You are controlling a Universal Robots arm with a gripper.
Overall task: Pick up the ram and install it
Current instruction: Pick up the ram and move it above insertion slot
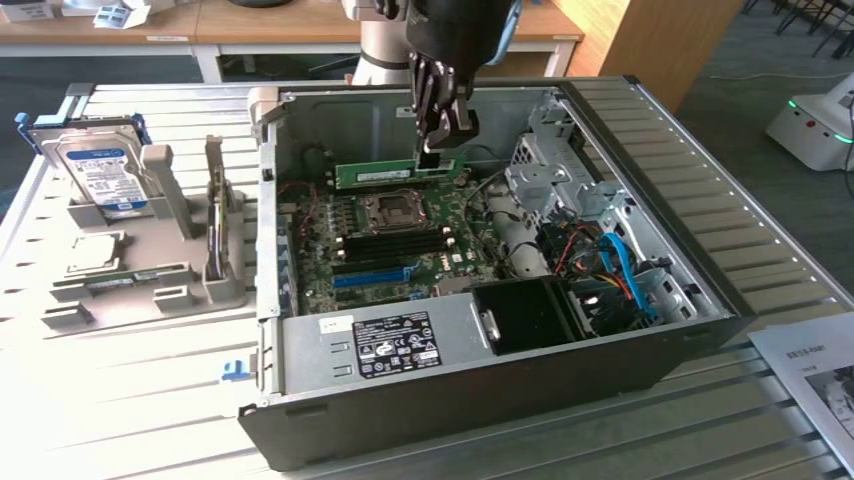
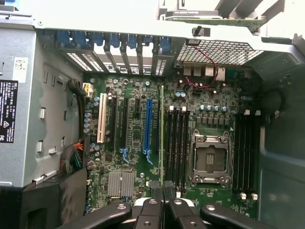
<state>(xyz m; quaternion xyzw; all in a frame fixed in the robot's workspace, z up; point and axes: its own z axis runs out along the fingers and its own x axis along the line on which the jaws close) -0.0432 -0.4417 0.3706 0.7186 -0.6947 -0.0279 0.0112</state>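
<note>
You worked at a white slatted worktable (image 1: 120, 400). Beyond its far edge stood light wooden desks (image 1: 267, 30), and a tall wooden panel (image 1: 641, 40) rose by its far corner. Past that corner lay grey carpet (image 1: 741, 90), where a white machine (image 1: 811, 125) showed a green light.

- I see the gripper (image 1: 438, 155) clamped on the ram (image 1: 387, 174), level inside the open computer case (image 1: 400, 345).
- A hard drive (image 1: 104, 170) stands outside that computer case, toward the exterior view's left.
</note>
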